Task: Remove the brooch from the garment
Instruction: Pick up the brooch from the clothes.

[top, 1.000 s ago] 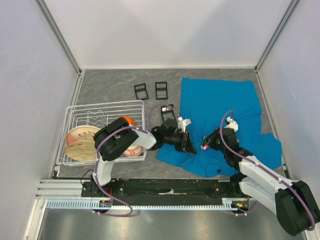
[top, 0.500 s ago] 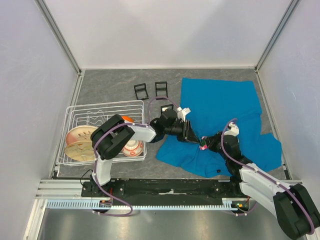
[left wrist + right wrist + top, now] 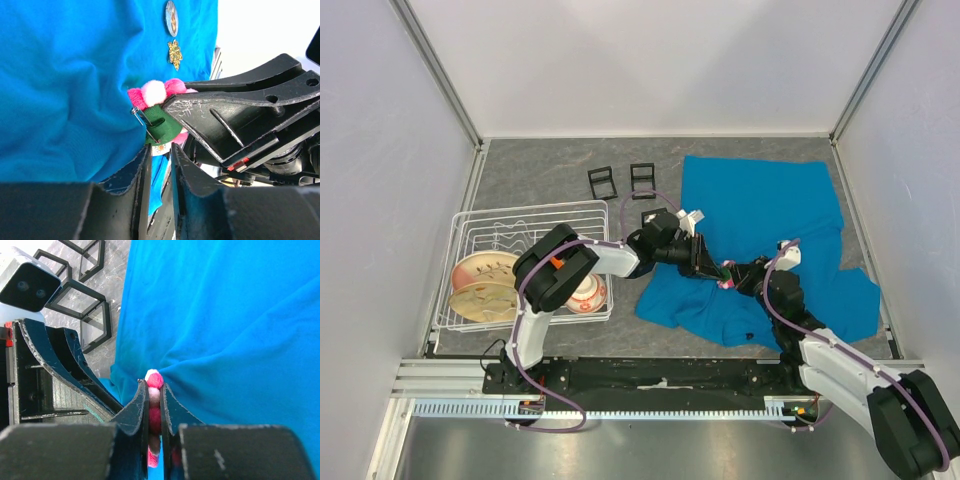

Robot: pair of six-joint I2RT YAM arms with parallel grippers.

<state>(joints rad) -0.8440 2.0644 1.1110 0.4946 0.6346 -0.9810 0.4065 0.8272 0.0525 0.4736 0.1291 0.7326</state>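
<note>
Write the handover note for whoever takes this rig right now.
Left pincer: nearly shut, at the brooch, holding nothing.
Right pincer: shut on the brooch's pompoms.
The garment lies spread on the table, puckered where the two pincers meet.
Done: right grip set.
Left: the brooch looks not yet unpinned; draw it free while the cloth is held back.

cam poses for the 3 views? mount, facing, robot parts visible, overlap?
Top external: fixed above and behind, looking down on the table; left arm, right arm, bases show.
Left wrist: rides the left arm, looks past the left gripper at garment and brooch.
Right wrist: rides the right arm, looks past the right gripper, shut on the brooch.
Shared: both wrist views show the brooch and the opposite gripper.
</note>
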